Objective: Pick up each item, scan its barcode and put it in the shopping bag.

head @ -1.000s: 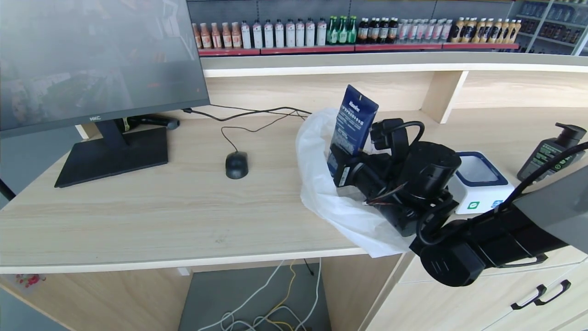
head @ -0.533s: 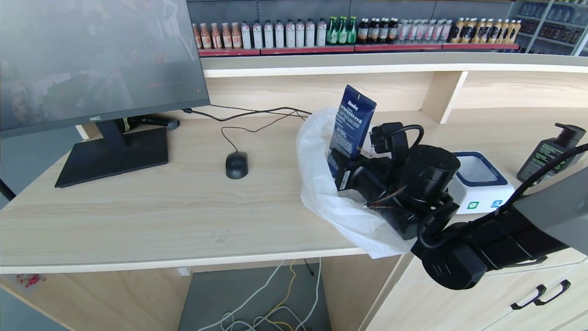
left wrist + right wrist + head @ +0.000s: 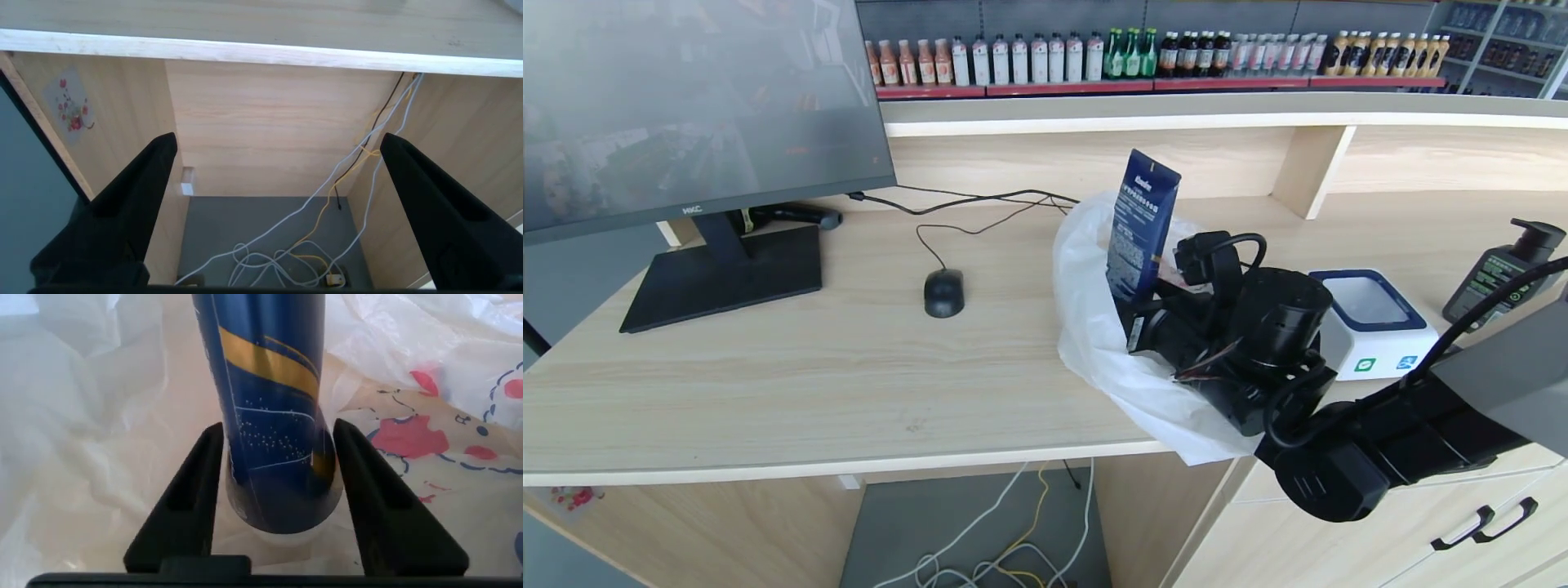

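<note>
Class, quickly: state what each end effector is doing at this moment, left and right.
Left end effector: open, holding nothing.
Right end effector: closed on the blue pouch, over the shopping bag.

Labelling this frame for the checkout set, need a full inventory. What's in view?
pouch: 1, blue, upright at the bag's mouth, held at its lower end
shopping bag: 1, white, on the counter, right of centre
printed pack: 1, white with pink print, inside the bag
barcode scanner: 1, white with blue rim, right of the bag
monitor: 1, black, counter's left
mouse: 1, black, between monitor and bag
pump bottle: 1, dark, far right
bottles: many, mixed colours, back shelf row
cables: several, white and yellow, under the counter
counter: 1, light wood
right gripper: shut on the pouch
left gripper: open, below the counter edge
</note>
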